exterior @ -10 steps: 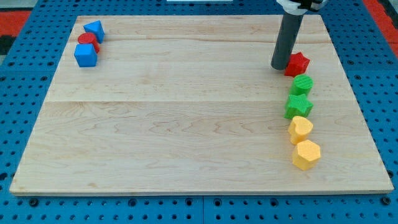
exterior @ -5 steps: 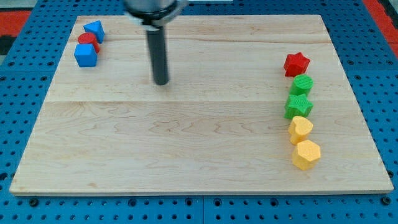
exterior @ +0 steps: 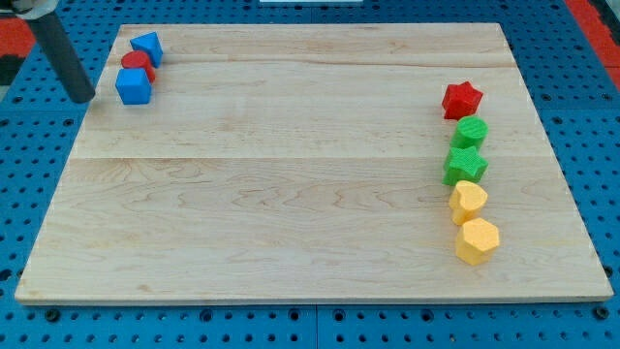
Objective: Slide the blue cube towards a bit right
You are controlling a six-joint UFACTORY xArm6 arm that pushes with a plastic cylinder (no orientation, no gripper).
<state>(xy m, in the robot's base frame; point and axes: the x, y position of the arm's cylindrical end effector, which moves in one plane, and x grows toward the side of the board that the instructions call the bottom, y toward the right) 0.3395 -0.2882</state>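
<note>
The blue cube (exterior: 134, 85) sits near the board's top left corner. A red cylinder (exterior: 137, 64) touches it just above, and a blue triangular block (exterior: 147, 47) lies above that. My tip (exterior: 83, 98) is at the board's left edge, a short gap to the left of the blue cube and not touching it. The rod rises toward the view's top left.
A column of blocks runs down the view's right: a red star (exterior: 462, 99), a green cylinder-like block (exterior: 471, 132), a green star (exterior: 465, 164), a yellow block (exterior: 468, 202) and a yellow hexagon (exterior: 477, 240). The wooden board (exterior: 291, 194) lies on a blue pegboard.
My tip has swept from beside the red star at the right, across the board's upper middle, to the left edge beside the blue cube. No block has moved.
</note>
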